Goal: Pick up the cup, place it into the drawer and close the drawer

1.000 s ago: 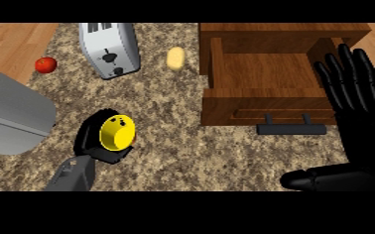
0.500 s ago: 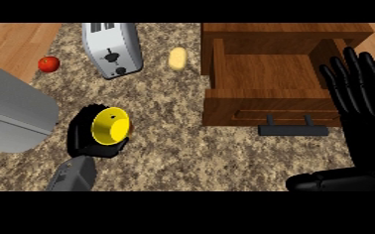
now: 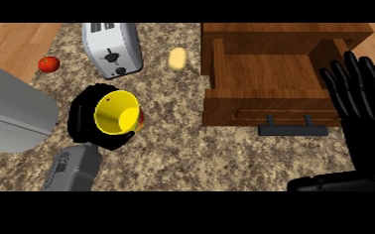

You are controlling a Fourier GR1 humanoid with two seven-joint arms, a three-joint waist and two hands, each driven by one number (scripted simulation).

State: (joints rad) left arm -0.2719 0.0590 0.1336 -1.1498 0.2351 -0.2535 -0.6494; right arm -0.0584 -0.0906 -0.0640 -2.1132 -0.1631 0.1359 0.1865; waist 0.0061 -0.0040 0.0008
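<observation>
The left robot hand [image 3: 84,120] curls around the yellow cup [image 3: 117,111] over the worktop [image 3: 190,153], well left of the open drawer [image 3: 249,101]; the cup looks light, stiff and slick, best held round its wall, as the right robot hand [image 3: 357,114] rests open.

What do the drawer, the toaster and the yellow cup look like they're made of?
The drawer looks like wood, matte brown with visible grain. The toaster seems metal, pale grey with a soft sheen. The cup is smooth and mostly yellow, plastic or glazed ceramic; unclear which.
</observation>
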